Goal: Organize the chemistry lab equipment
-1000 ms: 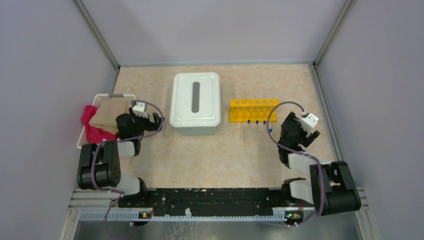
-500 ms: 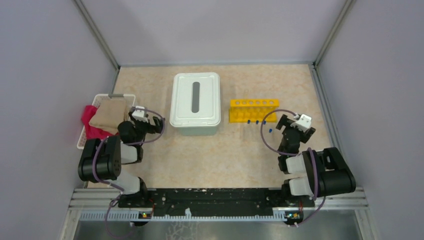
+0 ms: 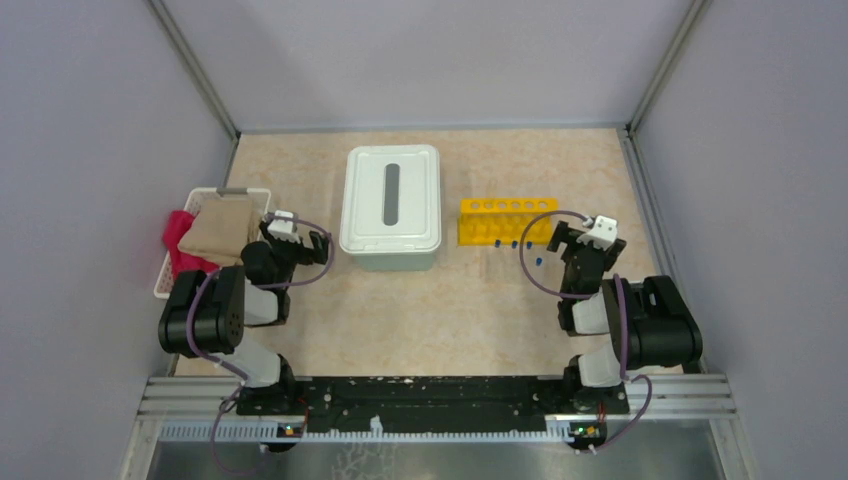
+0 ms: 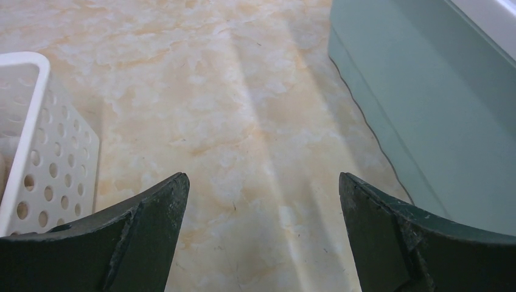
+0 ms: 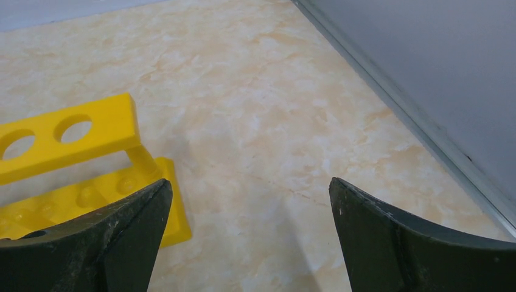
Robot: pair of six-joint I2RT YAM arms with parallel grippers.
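The yellow holed tube rack (image 5: 67, 137), long axis crosswise, is seen just ahead-left of the released, empty right end effector (image 5: 249, 185), blue-capped tubes (image 3: 514, 243) lying on the worktop (image 5: 274, 109) further left, well apart from the released left end effector (image 4: 261, 182).

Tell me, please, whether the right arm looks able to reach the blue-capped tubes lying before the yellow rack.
Probably yes: the right gripper is open beside the yellow rack, and nothing stands between it and the tubes.
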